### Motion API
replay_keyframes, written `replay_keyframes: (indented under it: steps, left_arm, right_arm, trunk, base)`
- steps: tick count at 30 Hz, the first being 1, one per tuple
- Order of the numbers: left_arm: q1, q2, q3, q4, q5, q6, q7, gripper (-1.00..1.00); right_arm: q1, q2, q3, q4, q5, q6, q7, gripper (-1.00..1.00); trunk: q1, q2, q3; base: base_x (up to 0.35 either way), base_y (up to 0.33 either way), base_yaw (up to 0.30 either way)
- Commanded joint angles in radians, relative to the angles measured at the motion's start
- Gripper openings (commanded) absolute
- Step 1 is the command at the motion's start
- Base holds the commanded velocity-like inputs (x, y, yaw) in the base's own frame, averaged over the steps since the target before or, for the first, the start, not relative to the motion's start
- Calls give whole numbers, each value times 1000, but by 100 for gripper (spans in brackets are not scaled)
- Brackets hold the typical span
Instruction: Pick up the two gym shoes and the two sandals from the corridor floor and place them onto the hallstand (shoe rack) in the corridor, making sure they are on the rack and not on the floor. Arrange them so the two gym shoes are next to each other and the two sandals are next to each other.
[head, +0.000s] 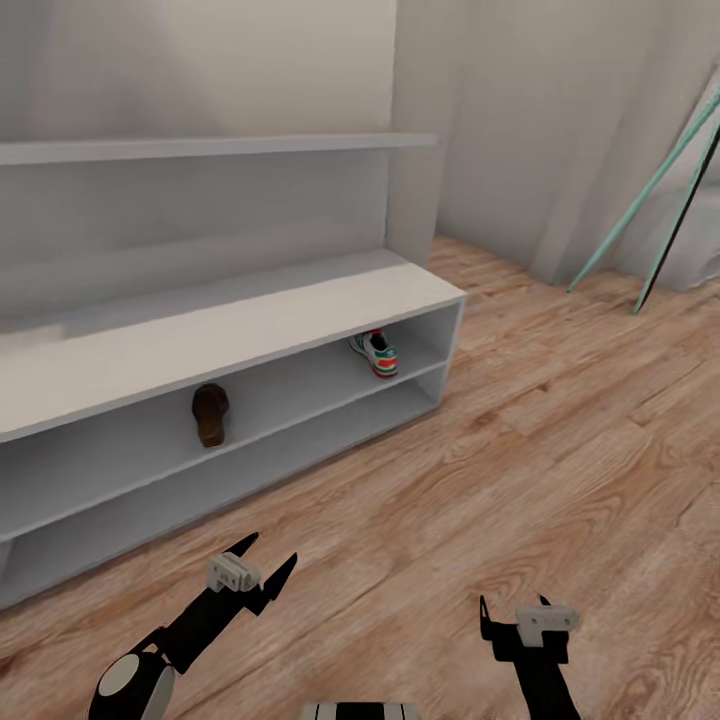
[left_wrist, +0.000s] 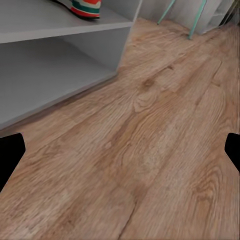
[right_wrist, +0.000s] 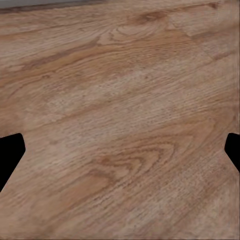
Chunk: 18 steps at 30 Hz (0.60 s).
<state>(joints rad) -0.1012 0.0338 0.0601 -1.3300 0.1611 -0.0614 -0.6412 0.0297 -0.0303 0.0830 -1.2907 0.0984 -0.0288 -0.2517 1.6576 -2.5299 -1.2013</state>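
on the upper open shelf of the hallstand (head: 250, 330), toward its right end and close to the end wall, one gym shoe (head: 375, 352) is sitting with its heel facing out over the front edge. further left along the same shelf, near its middle, one sandal (head: 210, 413) is lying lengthwise, heel end outward too. the two are well apart, and neither is touching the corridor floor (head: 520, 450).

the gym shoe is showing a cream upper, green stripes and a red-orange heel; from the left wrist view its striped sole edge (left_wrist: 84, 7) is peeking over the shelf lip. it is probably light and fairly stiff at the sole and heel cup but soft across the upper, so pinching across the heel collar or the sides by the laces should be holding best. the sandal is looking dark maroon-brown with a broad strap, detail too small to read; it is likely light and flat, with a firm footbed, and gripping across the strap or the footbed's edges seems the sensible hold.

the left gripper (head: 262, 566) is hovering over bare planks in front of the hallstand's lower shelf, its fingers spread apart and carrying nothing. the right gripper (head: 513, 612) is hanging further right over the floor, likewise spread wide and empty. i am judging that one shoe and one sandal are racked and their partners are yet to be fetched.
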Motion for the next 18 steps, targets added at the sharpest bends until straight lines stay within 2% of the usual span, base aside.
replay_keyframes:
  steps: [1, 18]
  left_arm:
    - [0, 0, 0, 0, 0, 0, 0, 100]
    - [0, 0, 0, 4, -2, 0, 0, 100]
  right_arm:
    - [-1, 1, -3, 4, 0, 0, 0, 100]
    - [-10, 3, -20, 42, -1, -2, 1, 100]
  trunk:
    - [0, 0, 0]
    - [0, 0, 0]
  base:
    - [1, -2, -289]
    - [0, -1, -289]
